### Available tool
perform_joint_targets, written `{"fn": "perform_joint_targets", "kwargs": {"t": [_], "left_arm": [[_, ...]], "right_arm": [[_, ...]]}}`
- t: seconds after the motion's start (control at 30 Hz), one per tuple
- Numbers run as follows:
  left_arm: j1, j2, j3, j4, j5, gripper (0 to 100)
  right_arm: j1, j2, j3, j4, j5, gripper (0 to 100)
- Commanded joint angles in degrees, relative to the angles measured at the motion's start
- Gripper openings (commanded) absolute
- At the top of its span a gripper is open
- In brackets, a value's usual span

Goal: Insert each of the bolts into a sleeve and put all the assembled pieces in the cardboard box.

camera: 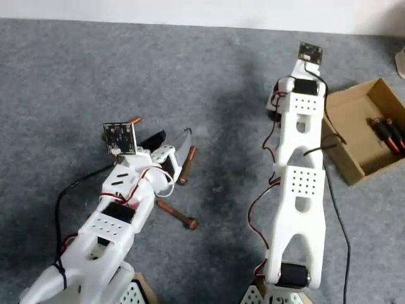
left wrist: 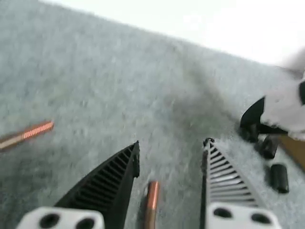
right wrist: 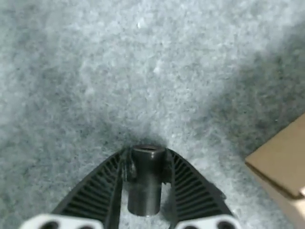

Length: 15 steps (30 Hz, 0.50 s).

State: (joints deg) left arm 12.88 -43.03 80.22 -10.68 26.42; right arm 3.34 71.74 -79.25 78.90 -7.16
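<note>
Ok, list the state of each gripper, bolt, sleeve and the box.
Left gripper: open, over a loose bolt.
Right gripper: shut on a sleeve.
Box: open, assembled pieces inside.
Second bolt: lying bare, no sleeve on it.
Spare sleeves: lying loose.

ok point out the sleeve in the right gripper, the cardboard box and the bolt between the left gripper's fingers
sleeve point(right wrist: 144, 183): right wrist view, mid-body
cardboard box point(camera: 361, 136): high view, inner floor
bolt point(left wrist: 152, 200): left wrist view, shank
</note>
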Motion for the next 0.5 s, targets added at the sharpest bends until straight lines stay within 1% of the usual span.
{"fn": "perform_joint_targets", "kwargs": {"t": [0.0,0.07,0.13,0.27,0.33,0.47], "left_arm": [[-2.4,0.1,-3.2,-4.5,0.0,20],[-4.1,-0.1,-3.6,-4.8,0.0,20],[-6.5,0.0,-6.5,-3.1,0.0,20],[-10.2,0.1,-13.7,9.2,0.2,20],[-11.6,0.1,-16.2,13.5,0.3,20],[-12.1,-0.2,-16.9,15.4,0.3,20]], "right_arm": [[-0.3,-1.2,-2.4,3.6,0.0,0.5],[-1.0,-1.7,-2.5,6.1,0.0,0.5],[-2.0,-1.3,-5.1,9.7,0.0,0.5],[-2.9,-1.0,-13.9,18.9,-0.5,0.5],[-3.0,-0.9,-18.9,22.0,-1.8,0.5],[-2.6,2.1,-23.3,22.0,-2.6,0.5]]}}
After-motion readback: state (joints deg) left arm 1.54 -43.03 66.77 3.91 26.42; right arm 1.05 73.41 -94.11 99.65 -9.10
